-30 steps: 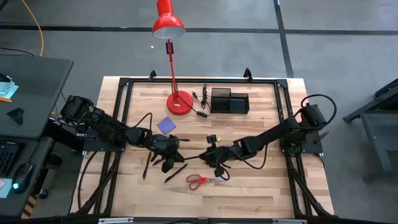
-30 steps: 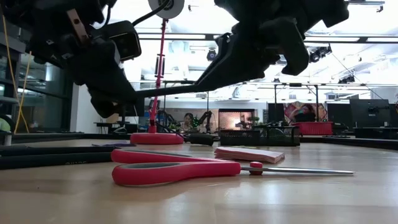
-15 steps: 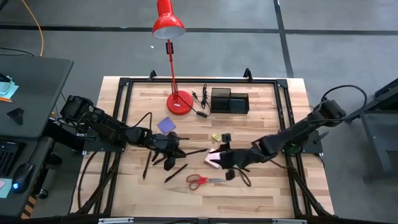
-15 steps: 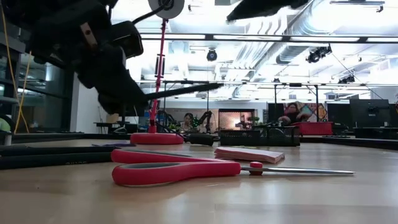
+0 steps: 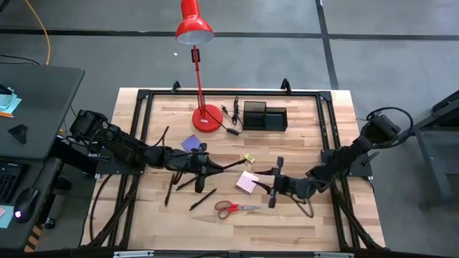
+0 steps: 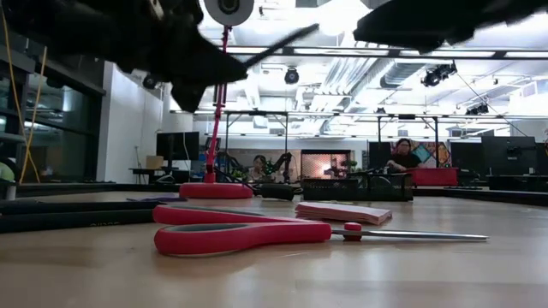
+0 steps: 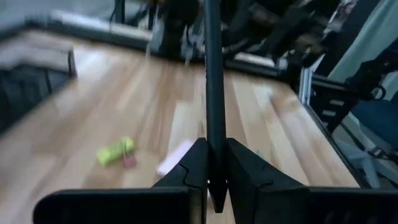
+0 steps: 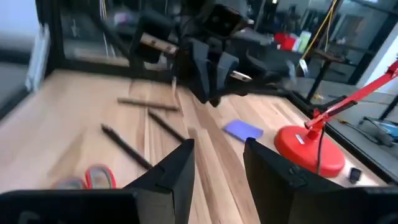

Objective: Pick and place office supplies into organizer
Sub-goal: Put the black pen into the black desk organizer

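Left gripper (image 5: 204, 167) is clamped on a dark pen (image 5: 231, 165), lifted mid-table; right gripper (image 5: 276, 185) hangs empty, fingers apart, just right of the pink pad (image 5: 247, 182). Scissors (image 5: 231, 208), purple pad (image 5: 191, 143), yellow piece (image 5: 249, 158) and other pens lie loose. Far off, the black organizer (image 5: 265, 116) looks empty, so nearly everything's left.

Left gripper (image 7: 212, 177) clamped; right gripper (image 8: 217, 165) parted, empty

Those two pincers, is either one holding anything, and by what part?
The left pincer is shut on a dark pen, gripping it near one end. The right pincer stands open and holds nothing.
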Tool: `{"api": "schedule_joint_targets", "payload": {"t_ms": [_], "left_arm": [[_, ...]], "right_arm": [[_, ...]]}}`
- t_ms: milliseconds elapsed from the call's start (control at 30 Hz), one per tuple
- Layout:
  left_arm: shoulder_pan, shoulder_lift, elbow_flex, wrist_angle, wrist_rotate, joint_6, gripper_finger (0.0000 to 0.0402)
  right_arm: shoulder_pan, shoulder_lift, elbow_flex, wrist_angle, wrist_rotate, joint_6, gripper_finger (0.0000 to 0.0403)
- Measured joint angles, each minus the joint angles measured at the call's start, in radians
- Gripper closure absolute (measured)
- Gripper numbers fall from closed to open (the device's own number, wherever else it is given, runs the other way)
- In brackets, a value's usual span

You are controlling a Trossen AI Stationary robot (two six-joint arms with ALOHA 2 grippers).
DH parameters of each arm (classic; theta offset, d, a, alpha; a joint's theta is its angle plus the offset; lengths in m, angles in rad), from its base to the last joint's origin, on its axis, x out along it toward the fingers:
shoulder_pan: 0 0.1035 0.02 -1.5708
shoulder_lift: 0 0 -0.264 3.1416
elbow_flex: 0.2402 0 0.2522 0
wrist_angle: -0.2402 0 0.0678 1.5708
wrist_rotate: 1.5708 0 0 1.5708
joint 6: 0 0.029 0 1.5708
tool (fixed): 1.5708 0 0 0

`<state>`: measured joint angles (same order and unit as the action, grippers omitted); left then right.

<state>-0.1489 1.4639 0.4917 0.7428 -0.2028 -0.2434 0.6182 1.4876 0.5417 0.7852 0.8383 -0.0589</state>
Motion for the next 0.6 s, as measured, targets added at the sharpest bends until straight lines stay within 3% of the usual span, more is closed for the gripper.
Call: {"api": "schedule_joint_targets", "payload": {"t_ms": [233,433,600], "left_arm": [[-0.030,0.000,0.000,0.100,-0.006,0.108,0.0379],[-0.028,0.000,0.000,0.102,-0.029,0.108,0.0379],[-0.028,0.000,0.000,0.112,-0.019,0.109,0.0379]], "right_arm": [[-0.072,0.000,-0.180,0.393,-0.181,0.009,0.0266],[-0.188,0.000,-0.153,0.422,-0.386,-0.002,0.0227],[-0.259,0.000,-0.133,0.415,-0.483,-0.011,0.0175]]}}
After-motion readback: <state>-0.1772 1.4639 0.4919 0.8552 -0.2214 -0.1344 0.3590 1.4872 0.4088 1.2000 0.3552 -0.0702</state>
